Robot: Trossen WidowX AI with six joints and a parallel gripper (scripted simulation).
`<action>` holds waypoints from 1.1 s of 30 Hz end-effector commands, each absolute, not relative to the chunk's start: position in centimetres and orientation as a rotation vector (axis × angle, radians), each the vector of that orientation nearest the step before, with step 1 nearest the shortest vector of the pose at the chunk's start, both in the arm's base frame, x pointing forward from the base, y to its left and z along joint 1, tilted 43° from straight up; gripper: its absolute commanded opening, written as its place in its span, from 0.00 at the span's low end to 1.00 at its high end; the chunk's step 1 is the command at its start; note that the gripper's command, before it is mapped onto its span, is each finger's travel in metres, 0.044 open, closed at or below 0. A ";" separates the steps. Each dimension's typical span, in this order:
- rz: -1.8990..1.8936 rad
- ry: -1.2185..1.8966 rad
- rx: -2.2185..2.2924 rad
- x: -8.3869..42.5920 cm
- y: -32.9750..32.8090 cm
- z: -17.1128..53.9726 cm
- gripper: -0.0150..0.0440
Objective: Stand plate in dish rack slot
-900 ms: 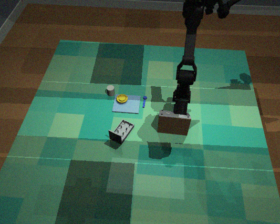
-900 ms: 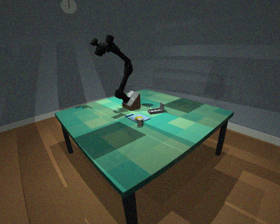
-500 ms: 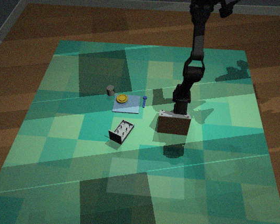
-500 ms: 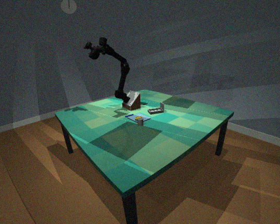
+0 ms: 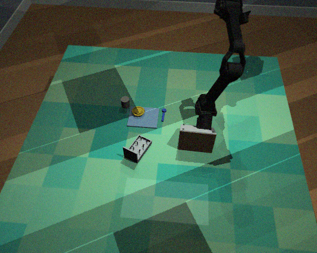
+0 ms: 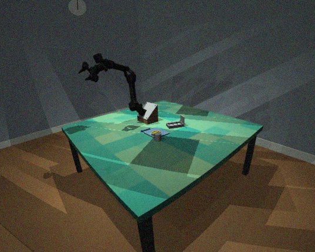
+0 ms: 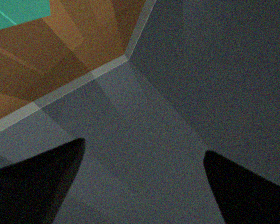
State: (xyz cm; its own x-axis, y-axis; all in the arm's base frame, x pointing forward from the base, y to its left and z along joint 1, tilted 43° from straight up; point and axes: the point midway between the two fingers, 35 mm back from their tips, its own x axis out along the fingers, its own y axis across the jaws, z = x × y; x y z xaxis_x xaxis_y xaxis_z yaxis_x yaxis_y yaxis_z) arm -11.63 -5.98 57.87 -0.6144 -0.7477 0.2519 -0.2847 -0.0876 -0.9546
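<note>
We see the gripper wide open and holding nothing—cut off in the top view—while the plate lies flat on the blue mat, at 12 o'clock from the dish rack, its rails hard to resolve.

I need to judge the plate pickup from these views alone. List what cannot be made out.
- Gripper: cut off by the upper edge in the top view; small and dark in the exterior view; the wrist view shows only two dark fingertips.
- Plate and dish rack: absent from the wrist view, which faces wall and floor.
- Dish rack's rails: too small to count in either table view.
- Plate in the exterior view: partly hidden behind the grey cup.
</note>
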 end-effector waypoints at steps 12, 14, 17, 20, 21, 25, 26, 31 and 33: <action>-1.434 1.467 -1.187 -0.9 -18.5 53.9 0.93; -1.393 1.428 -1.182 0.8 -19.7 53.0 0.93; -1.318 1.365 -1.166 4.0 -21.5 51.3 0.93; -1.241 1.321 -1.140 7.1 -22.9 49.4 0.93; -1.216 1.308 -1.131 8.1 -23.3 48.8 0.93; -1.130 1.234 -1.095 11.7 -24.0 46.4 0.93; -1.111 1.215 -1.085 12.5 -24.1 45.9 0.93; -1.012 1.188 -1.032 16.5 -24.4 42.8 0.93; -0.974 1.182 -1.009 18.1 -24.4 41.5 0.93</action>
